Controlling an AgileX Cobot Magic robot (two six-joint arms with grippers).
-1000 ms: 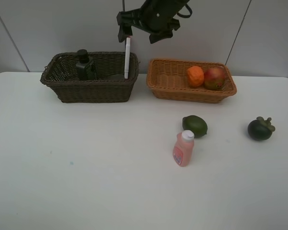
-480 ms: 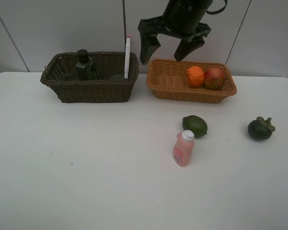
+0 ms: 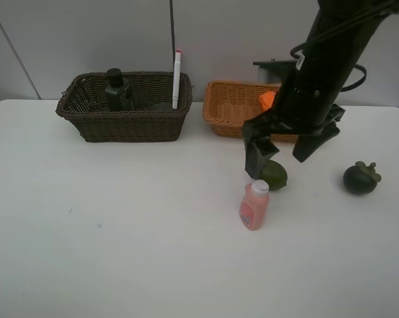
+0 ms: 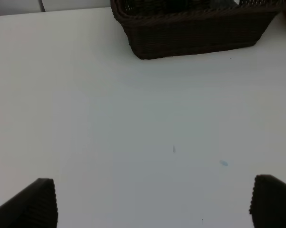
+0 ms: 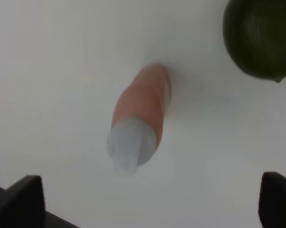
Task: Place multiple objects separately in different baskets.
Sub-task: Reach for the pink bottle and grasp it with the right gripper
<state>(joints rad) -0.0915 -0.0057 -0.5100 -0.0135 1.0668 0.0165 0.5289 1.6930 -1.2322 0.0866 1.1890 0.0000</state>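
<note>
A: Right claw (image 3: 279,155) spread wide, gripping nothing, hanging over the upright pink bottle (image 3: 254,206) and lime (image 3: 276,176) on the white surface (image 3: 120,232).
B: Left claw (image 4: 155,204) gapes empty too, facing the dark brown basket (image 4: 195,33).

The table (image 3: 120,232) is plain white. The brown basket (image 3: 123,122) is a dark woven weave; the tan basket (image 3: 226,112) a lighter orange weave. Green bottle (image 3: 118,91): dark. Marker (image 3: 176,83): white, pink cap. Orange (image 3: 267,99): bright. Pink bottle (image 3: 254,207): white cap. Lime (image 3: 277,175): green. Mangosteen (image 3: 360,177): near-black. Arm (image 3: 319,73): black.
</note>
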